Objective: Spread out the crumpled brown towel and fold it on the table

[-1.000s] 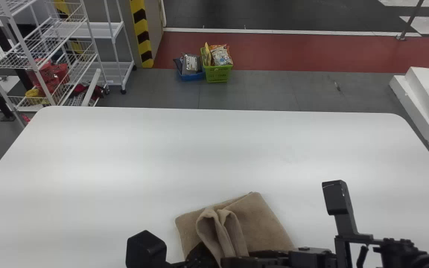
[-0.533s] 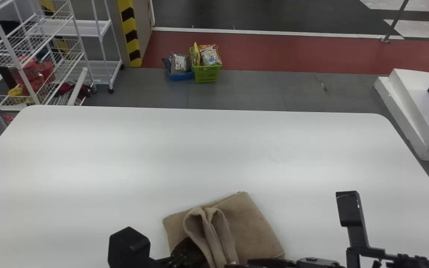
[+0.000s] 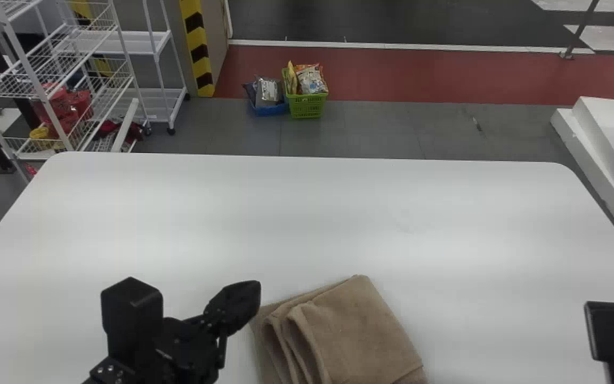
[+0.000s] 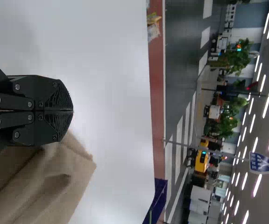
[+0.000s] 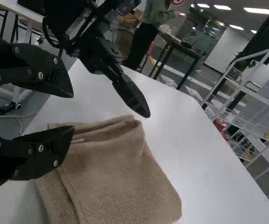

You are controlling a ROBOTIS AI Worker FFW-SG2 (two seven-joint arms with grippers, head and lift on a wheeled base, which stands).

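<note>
The brown towel [image 3: 344,336] lies folded in layers near the table's front edge, with looser folds along its left side. Just left of the towel, my left gripper [image 3: 253,298] is shut, and its fingertips are close to the towel's upper-left edge. The left wrist view shows the left gripper [image 4: 72,111] with both fingers together and part of the towel [image 4: 55,182] beyond them. A black part of my right gripper [image 3: 612,333] stands at the lower right, away from the towel. In the right wrist view the right gripper [image 5: 74,112] is open, facing the towel [image 5: 120,177].
The white table [image 3: 285,213] extends beyond and to both sides of the towel. Past its far edge, a green basket [image 3: 308,105] and a blue one stand on the floor. A wire rack [image 3: 46,90] is at the back left, white blocks [image 3: 600,149] at the right.
My left gripper has come out from beneath the towel's raised fold and moved left. That fold has settled flatter. My right gripper has moved away to the right. The head view has shifted slightly.
</note>
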